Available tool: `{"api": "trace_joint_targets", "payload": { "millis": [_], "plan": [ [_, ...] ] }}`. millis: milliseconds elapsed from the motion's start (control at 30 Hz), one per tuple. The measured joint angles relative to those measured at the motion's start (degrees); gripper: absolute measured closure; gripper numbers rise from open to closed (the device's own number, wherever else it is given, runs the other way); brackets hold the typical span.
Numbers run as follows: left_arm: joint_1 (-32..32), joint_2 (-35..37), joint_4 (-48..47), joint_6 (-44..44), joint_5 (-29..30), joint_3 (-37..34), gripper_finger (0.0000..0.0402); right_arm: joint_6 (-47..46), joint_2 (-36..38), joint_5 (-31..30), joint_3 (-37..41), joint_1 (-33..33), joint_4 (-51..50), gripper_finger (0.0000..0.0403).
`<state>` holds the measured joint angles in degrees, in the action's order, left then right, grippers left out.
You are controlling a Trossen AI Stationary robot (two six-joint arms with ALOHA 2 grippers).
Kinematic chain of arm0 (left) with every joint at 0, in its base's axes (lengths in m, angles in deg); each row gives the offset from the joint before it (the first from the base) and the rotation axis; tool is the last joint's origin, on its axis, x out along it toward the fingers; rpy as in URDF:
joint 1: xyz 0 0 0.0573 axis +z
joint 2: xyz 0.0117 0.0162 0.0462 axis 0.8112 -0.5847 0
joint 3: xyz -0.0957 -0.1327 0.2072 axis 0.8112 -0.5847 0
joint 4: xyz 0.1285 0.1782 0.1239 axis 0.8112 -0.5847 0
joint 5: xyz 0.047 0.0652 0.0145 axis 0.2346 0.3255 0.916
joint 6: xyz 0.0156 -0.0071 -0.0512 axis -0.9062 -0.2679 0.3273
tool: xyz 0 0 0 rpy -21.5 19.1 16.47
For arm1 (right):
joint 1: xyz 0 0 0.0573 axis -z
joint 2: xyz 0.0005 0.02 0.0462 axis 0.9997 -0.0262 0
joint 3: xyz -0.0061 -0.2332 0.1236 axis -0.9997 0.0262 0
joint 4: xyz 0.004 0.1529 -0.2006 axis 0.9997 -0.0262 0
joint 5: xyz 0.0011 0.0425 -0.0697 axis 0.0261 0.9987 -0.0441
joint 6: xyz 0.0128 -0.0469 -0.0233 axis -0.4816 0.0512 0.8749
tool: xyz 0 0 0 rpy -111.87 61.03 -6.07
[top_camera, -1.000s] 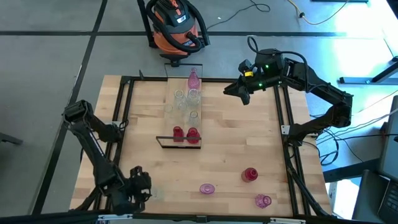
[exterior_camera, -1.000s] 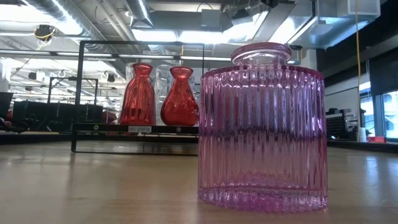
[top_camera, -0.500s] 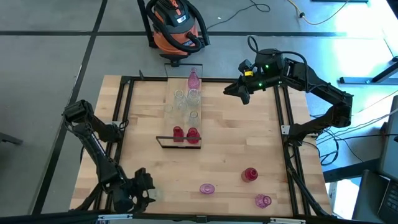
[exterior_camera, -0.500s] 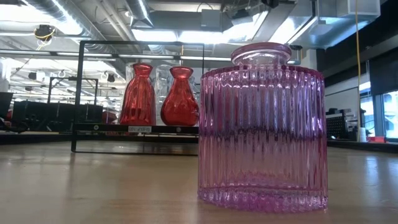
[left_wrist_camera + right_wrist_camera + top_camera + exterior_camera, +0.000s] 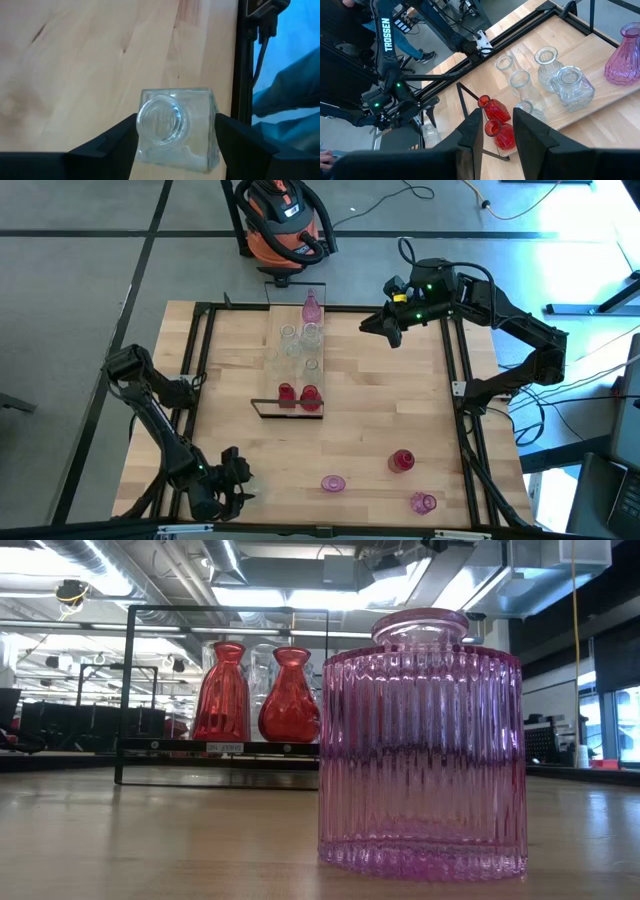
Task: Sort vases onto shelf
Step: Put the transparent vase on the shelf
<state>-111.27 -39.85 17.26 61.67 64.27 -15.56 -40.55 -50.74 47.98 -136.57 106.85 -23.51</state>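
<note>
A clear, square glass vase (image 5: 175, 127) stands on the table near its near left corner. My left gripper (image 5: 236, 477) is open, slanting down, with one finger on each side of the vase. The shelf (image 5: 297, 365) runs from the far edge toward the middle. On it stand a pink vase (image 5: 311, 307), several clear vases (image 5: 292, 345) and two red vases (image 5: 297, 394). A pink vase (image 5: 333, 482), a red vase (image 5: 402, 461) and another pink vase (image 5: 423, 502) stand loose at the near right. My right gripper (image 5: 497, 130) hangs open and empty, high over the far right. My left gripper has its fingers (image 5: 125, 142) close against the two opposite side walls (image 5: 212, 125) of the clear vase, coming down at a slant from above. I cannot tell whether they touch the glass. The vase stands upright on the table.
A black metal frame (image 5: 460, 390) runs around the tabletop. An orange vacuum cleaner (image 5: 283, 220) stands on the floor beyond the far edge. In the low view a ribbed pink vase (image 5: 422, 745) fills the foreground. Bare wood lies between the shelf and the loose vases.
My left gripper has sunk toward the clear vase at the near left corner and shifted slightly toward the table's right edge. The vases have kept their places.
</note>
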Motion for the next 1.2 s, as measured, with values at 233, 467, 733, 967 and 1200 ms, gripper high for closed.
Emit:
{"api": "trace_joint_targets", "payload": {
  "millis": [233, 467, 733, 967, 1200],
  "plan": [
    [0.9, -0.2, 0.1, 0.9, 0.5, 0.0, 0.0172, 0.0, 0.0, -0.1, 0.0, 0.0, 0.0, 0.0312],
    [1.4, -0.2, 0.1, 0.9, 0.6, 0.1, 0.0175, -0.1, 0.0, -0.4, 0.0, 0.0, 0.0, 0.0312],
    [1.6, -0.2, 0.1, 0.9, 0.5, 0.1, 0.0186, 0.0, 0.0, -0.4, 0.0, 0.0, 0.0, 0.0312],
    [3.8, -0.2, -0.4, -1.2, 0.4, 0.1, 0.0197, -0.1, 0.0, -0.4, 0.0, 0.0, 0.0, 0.0312],
    [7.2, -0.2, -1.7, -6.9, 0.7, 0.2, 0.0199, -0.1, 0.0, -0.4, 0.0, 0.0, 0.0, 0.0312]
  ]
}}
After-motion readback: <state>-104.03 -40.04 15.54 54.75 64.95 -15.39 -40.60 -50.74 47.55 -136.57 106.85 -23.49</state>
